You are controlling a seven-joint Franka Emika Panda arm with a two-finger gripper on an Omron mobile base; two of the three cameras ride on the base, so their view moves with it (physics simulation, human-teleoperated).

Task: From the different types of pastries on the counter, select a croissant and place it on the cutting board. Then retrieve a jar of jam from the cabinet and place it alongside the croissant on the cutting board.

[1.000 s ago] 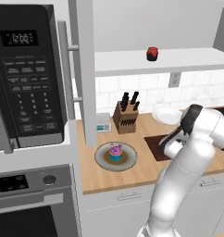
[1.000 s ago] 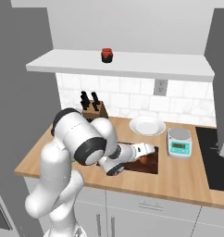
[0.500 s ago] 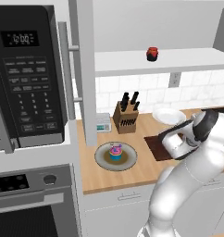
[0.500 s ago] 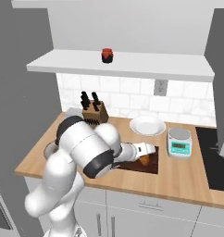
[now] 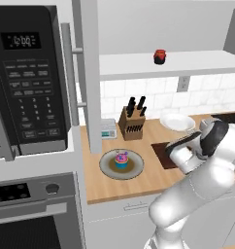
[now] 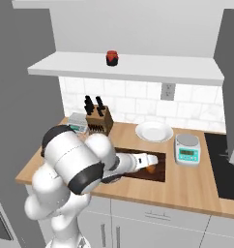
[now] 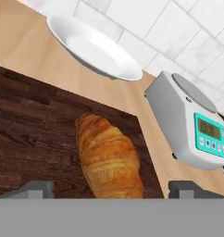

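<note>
The counter (image 6: 196, 181) ran wide beneath my arm, and on it, directly under my hand, lay the cutting board (image 7: 35, 120). The cabinet (image 6: 133, 68) shelf stood well above and behind my reach, and the jar of jam (image 6: 111, 58) sat on it, upright, up and off to one side of where my hand hung low over the board. Off the far edge of the board from me sat a white plate (image 7: 93, 48), and beside it a white kitchen scale (image 7: 190, 125) with a teal face. The cupcake (image 5: 121, 159) rested on its round plate (image 5: 109, 168), well apart from my hand on the other side of the board.

The croissant (image 7: 109, 157) lay flat on the board just ahead of my gripper (image 7: 109, 190), in line with the gap between the fingertips. Its long axis ran away from me, tilted a little to one side, its near end close to my tips.

My fingers (image 7: 37, 189) were spread wide, one tip on either side of the pastry's near end. They pinched nothing, and I judged they touched nothing. With the croissant set on the board, I judged the next reach was up to the jar.
</note>
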